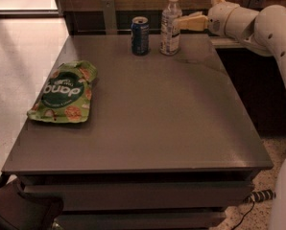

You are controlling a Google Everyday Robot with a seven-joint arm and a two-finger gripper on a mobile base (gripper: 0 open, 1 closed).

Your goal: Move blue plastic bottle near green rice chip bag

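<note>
Pincer [179,22]: at the far right end of the worktop [152,123], held above the surface at about the height of the bottle's label. It points sideways towards the bottle. The white arm [260,25] comes in behind it from the right edge of the view. The pincer is wide open, though its tan tip reads as one wedge.

Blue plastic bottle [170,25]: right at the pincer's tip, upright on the worktop, white cap on top, pale label round its middle. The tip reaches the bottle's side. Actual contact cannot be confirmed.

Dark blue can [140,36]: on the side of the bottle away from the pincer, just beside the bottle with a small gap between. Upright, shorter than the bottle.

Green rice chip bag [64,94]: well apart from the pincer, across the worktop and nearer the camera, by the edge opposite the arm. Lies flat, crinkled, dark green oval with white lettering facing up. It is well apart from bottle and can too.

Below the pincer's side of the worktop, a cable [259,196] lies on the speckled floor.
</note>
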